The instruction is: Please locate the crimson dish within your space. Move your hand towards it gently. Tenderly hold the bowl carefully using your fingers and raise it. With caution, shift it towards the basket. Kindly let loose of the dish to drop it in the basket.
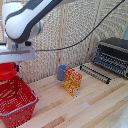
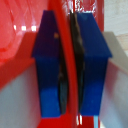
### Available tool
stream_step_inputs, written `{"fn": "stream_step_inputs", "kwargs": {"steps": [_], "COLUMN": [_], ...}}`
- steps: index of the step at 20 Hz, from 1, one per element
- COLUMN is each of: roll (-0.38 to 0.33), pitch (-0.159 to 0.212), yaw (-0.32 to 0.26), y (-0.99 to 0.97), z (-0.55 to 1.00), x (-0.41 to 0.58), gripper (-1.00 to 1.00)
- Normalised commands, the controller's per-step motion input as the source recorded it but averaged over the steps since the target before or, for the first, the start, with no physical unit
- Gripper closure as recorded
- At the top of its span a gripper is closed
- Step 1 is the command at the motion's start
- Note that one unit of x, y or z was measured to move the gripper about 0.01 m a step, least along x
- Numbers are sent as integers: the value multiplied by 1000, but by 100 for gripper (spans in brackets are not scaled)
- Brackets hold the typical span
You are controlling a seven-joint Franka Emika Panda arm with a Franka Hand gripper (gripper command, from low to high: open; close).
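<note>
Half-hidden crimson dish (image 1: 7,71) between jaws

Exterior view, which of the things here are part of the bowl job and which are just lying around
Part of the job: red bowl, held by the gripper above the red basket.

Just lying about: blue cup, yellow snack box, toaster oven, black rack.
</note>
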Motion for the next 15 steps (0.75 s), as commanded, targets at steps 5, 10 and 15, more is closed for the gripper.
{"fn": "stream_step_inputs", "kwargs": {"steps": [5,10,15], "roll": [-26,2,0], "pitch": [-3,-38,-182], "yaw": [87,108,151], "y": [269,-112,-325], "z": [155,799,599], "x": [-73,206,366], "gripper": [-100,-100,-100]}}
